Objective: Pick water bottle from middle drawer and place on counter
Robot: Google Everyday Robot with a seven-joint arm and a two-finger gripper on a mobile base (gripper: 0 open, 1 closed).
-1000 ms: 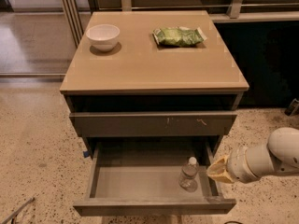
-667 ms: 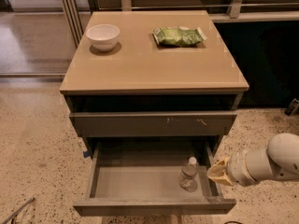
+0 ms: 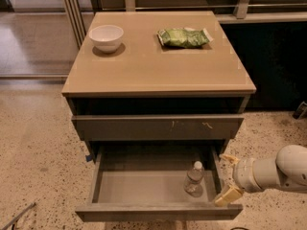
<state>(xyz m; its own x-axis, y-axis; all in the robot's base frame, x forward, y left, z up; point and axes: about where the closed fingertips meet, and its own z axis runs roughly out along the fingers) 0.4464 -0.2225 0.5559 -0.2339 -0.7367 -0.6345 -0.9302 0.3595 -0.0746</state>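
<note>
Terrazzo floor point(image 3: 38, 143) beneath a horizontal white arm point(image 3: 283, 169), end effector point(image 3: 229, 177) open and empty beside middle drawer point(image 3: 158, 211)

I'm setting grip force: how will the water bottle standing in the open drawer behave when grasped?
The water bottle looks thin, clear plastic, so it probably dents under a hard squeeze. Standing upright and narrow in the middle drawer, it could tip if the open gripper, just right of it, nudges it. Being round, it would likely roll then.
</note>
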